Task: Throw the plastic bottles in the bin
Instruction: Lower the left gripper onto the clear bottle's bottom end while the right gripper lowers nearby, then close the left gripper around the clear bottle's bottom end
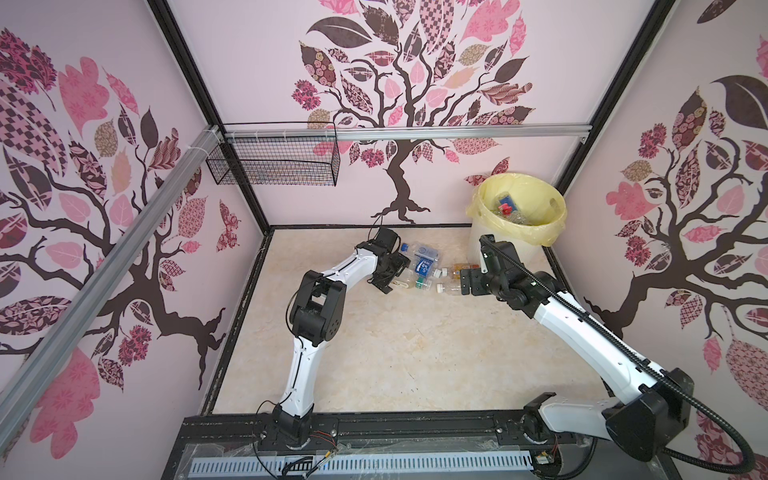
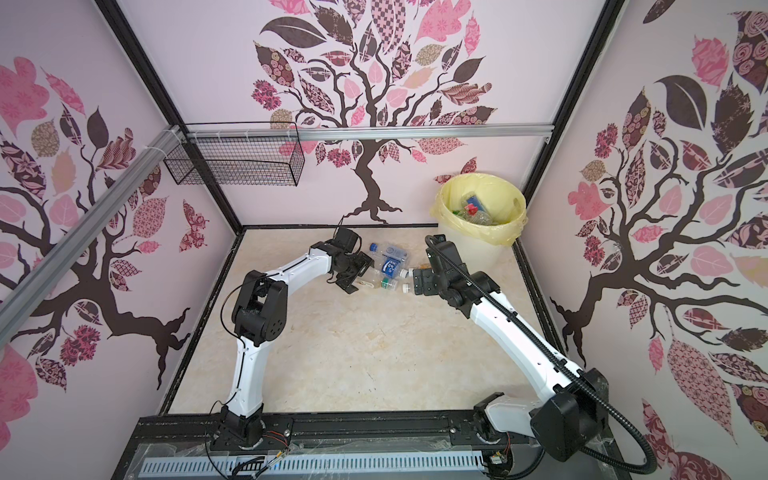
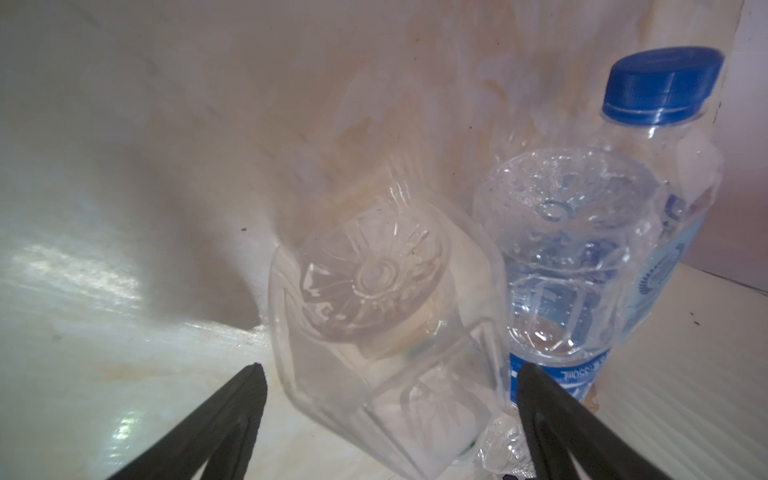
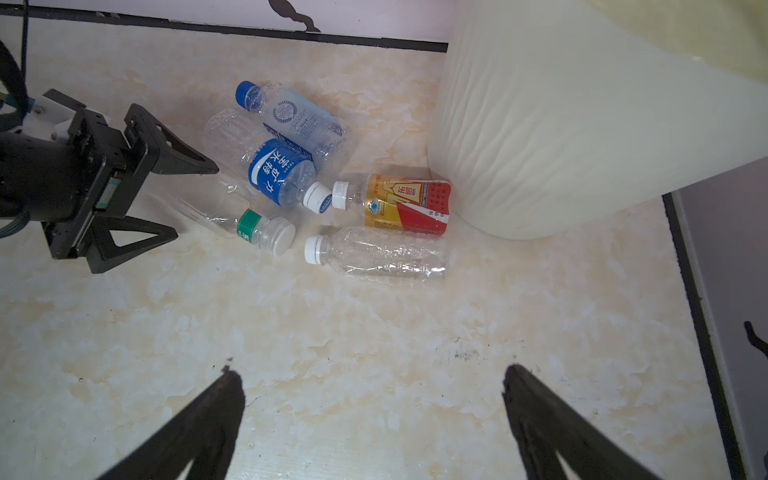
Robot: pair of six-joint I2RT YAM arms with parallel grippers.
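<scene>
Presently left pincer (image 4: pixel 196 203) gapes, seemingly astride a green-banded bottle (image 4: pixel 249 226); right pincer (image 4: pixel 372 372) wide, empty.

light: bright, even | top views: edges warped | left wrist: blurry, glare

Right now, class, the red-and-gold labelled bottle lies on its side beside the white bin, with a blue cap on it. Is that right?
Not quite. The red-and-gold labelled bottle does lie on its side beside the white bin, but its cap is white, not blue. The right wrist view shows this.
</scene>
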